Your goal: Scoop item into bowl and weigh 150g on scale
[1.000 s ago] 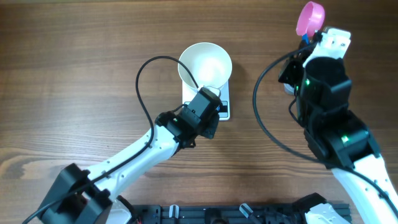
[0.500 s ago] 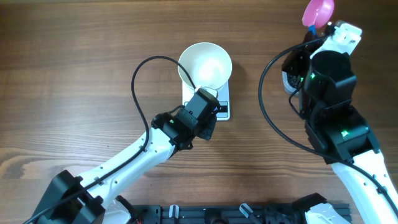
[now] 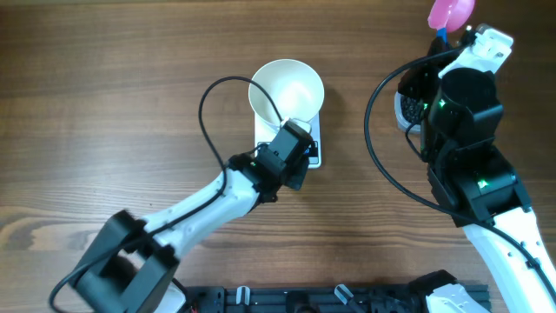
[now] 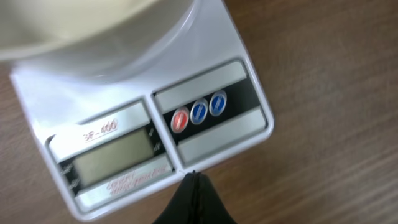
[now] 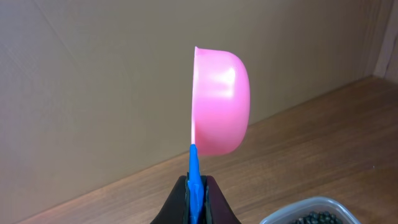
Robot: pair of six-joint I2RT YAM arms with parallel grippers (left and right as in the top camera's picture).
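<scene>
Since the earlier frame the right arm has carried the scoop (image 5: 217, 102) on toward the far right corner of the worktop (image 3: 104, 104), and the left arm has swung its elbow while its tip stayed by the scale (image 4: 155, 143). The right hand (image 5: 196, 190) is clenched on the scoop's blue handle; the pink cup stands on edge and looks empty. Below it, a corner of the tub (image 5: 311, 214) shows with the beads (image 5: 314, 219) inside, so the item is all in the tub as far as can be seen. The left hand (image 4: 194, 186) is clenched on nothing, its tip just at the near edge of the scale, below the display (image 4: 115, 158) and beside the buttons (image 4: 199, 112). The display looks blank. The bowl (image 3: 287, 89) sits on the scale and is empty. The scale still has to be switched on; every scoop and the weighing itself are left.
</scene>
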